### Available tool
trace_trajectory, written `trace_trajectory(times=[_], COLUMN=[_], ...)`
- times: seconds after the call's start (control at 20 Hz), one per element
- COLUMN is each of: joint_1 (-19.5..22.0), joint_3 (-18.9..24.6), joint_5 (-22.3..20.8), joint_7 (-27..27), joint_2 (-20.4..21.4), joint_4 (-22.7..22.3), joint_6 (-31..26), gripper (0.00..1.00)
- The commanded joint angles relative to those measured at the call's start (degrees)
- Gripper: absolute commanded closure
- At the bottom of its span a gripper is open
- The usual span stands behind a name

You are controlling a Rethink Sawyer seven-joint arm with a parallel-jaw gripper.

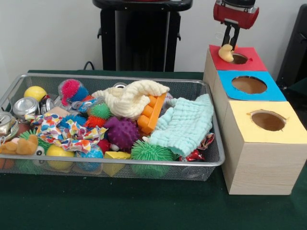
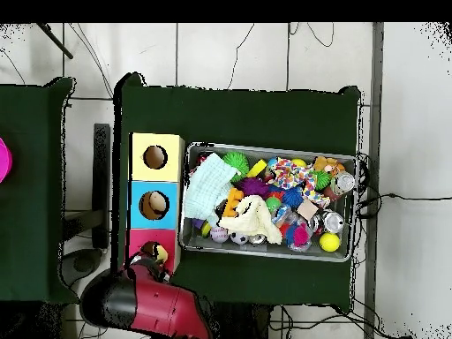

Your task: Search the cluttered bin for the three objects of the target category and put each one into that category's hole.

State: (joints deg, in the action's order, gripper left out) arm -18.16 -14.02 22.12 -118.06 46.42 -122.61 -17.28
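My gripper (image 1: 231,47) hangs over the red-topped box (image 1: 253,63) at the far right, shut on a pale yellow duck-like plush (image 1: 225,52). The plush sits at the left rim of the red hole (image 1: 239,58). In the overhead view the gripper (image 2: 150,260) and the plush (image 2: 160,255) are at the red box (image 2: 170,237). The silver wire-mesh bin (image 1: 144,163) is full of toys and also shows in the overhead view (image 2: 265,146). An orange-tan plush (image 1: 19,145) lies at its front left corner. The striped tiger is hidden.
Blue-topped (image 1: 271,92) and yellow-topped (image 1: 290,133) boxes with holes stand nearer than the red one. The bin holds a mint knitted cloth (image 1: 184,124), a cream knitted cloth (image 1: 129,98), spiky balls (image 1: 121,132), an orange block (image 1: 151,115) and cans (image 1: 25,106). The black pedestal (image 1: 139,38) stands behind.
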Motion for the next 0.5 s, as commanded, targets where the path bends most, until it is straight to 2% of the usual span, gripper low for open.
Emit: trace_trajectory(times=[0.05, 0.4, 0.5], joint_1=[2.7, 0.3, 0.9], joint_3=[7.3, 6.0, 7.0], joint_5=[3.4, 3.2, 3.6], joint_7=[-11.4, -12.5, -12.2], joint_2=[-1.8, -0.6, -0.4], joint_4=[-0.6, -0.2, -0.6], joint_6=[2.0, -0.6, -0.3], gripper=[1.00, 1.00, 1.00])
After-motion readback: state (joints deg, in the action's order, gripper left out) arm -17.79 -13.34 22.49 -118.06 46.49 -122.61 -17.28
